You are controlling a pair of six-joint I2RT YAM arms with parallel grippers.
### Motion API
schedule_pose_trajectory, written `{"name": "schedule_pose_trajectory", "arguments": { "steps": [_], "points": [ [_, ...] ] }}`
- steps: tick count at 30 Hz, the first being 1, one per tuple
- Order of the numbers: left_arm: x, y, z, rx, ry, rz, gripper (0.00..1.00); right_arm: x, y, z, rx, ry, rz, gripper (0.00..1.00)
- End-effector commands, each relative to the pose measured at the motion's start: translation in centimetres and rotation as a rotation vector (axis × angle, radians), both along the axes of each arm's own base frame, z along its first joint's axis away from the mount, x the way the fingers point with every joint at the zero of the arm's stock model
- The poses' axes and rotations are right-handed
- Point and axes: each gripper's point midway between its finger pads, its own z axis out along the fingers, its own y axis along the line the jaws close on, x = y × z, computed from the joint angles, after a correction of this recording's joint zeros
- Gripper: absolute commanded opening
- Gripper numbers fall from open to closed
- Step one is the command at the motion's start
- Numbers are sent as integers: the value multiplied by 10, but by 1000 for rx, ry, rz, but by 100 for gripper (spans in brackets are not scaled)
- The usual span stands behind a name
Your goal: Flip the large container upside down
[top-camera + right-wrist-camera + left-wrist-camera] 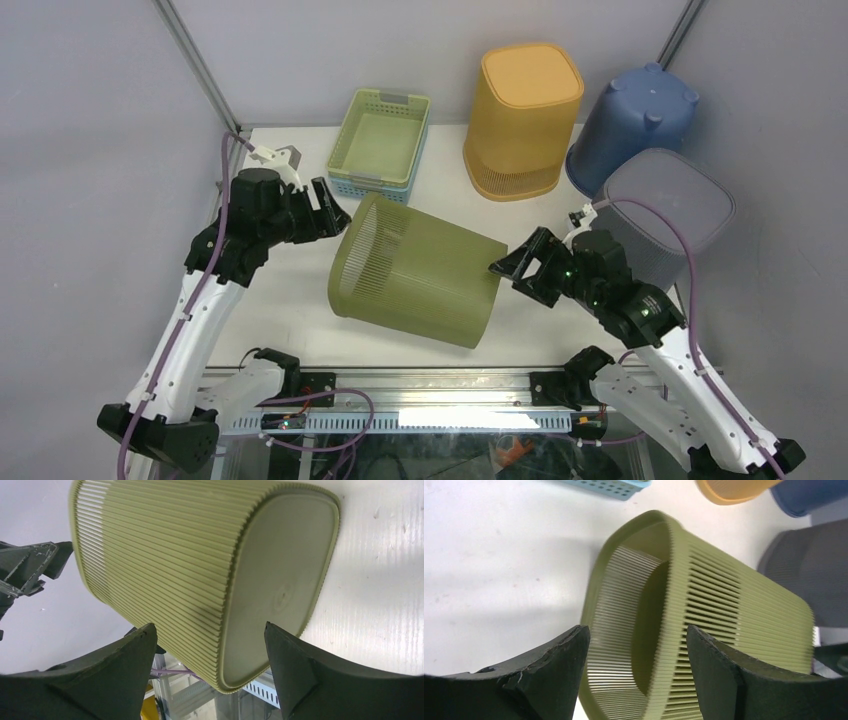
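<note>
The large container is an olive-green slatted waste basket lying on its side in the middle of the white desk, open mouth toward the left of the frame and closed base toward the right. Its walls are fine vertical ribs with slits between them, and it widens toward a thicker rim.

The left wrist view looks straight into the mouth and shows only bare ribbed walls and the dark inner bottom. The right wrist view shows the smooth, solid base panel, which the overhead view sees only edge-on.

The left pincer has its jaws apart just beside the rim. The right pincer has its jaws apart close to the base. Whether either touches the basket I cannot tell.

Along the top of the frame, a green crate with a bare bottom sits nested in a light-blue crate. An orange basket, a blue bucket and a grey basket stand upside down.
</note>
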Motion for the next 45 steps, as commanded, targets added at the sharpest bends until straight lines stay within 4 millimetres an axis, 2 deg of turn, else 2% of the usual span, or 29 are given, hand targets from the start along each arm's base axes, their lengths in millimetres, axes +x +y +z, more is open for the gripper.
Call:
{"name": "schedule_pose_trajectory", "arguments": {
  "steps": [1, 5, 11, 16, 18, 23, 26, 32, 37, 45],
  "points": [
    [4, 23, -22, 93, 76, 124, 73, 1, 18, 11, 96, -19, 50, 82],
    [4, 21, -36, 87, 113, 123, 72, 2, 34, 8, 138, -7, 102, 82],
    [4, 13, -39, 60, 112, 89, 72, 3, 41, 27, 172, -62, 131, 81],
    [7, 18, -33, 73, 90, 110, 72, 3, 44, 39, 191, -90, 149, 80],
    [8, 22, -21, 69, 58, 137, 72, 4, 44, 37, 184, -87, 143, 80],
    [8, 28, 30, 24, -88, 175, 72, 4, 45, 30, 184, -69, 138, 80],
    [4, 23, 42, 1, -121, 137, 72, 5, 45, 29, 178, -71, 136, 81],
    [-7, 6, 15, 2, -22, 23, 72, 6, 46, 30, 176, -73, 136, 81],
    [-10, 4, -11, 28, 56, -10, 71, 7, 47, 30, 177, -73, 136, 81],
    [-12, 3, -32, 49, 121, -19, 71, 7, 52, 37, 209, -91, 152, 81]
  ]
}}
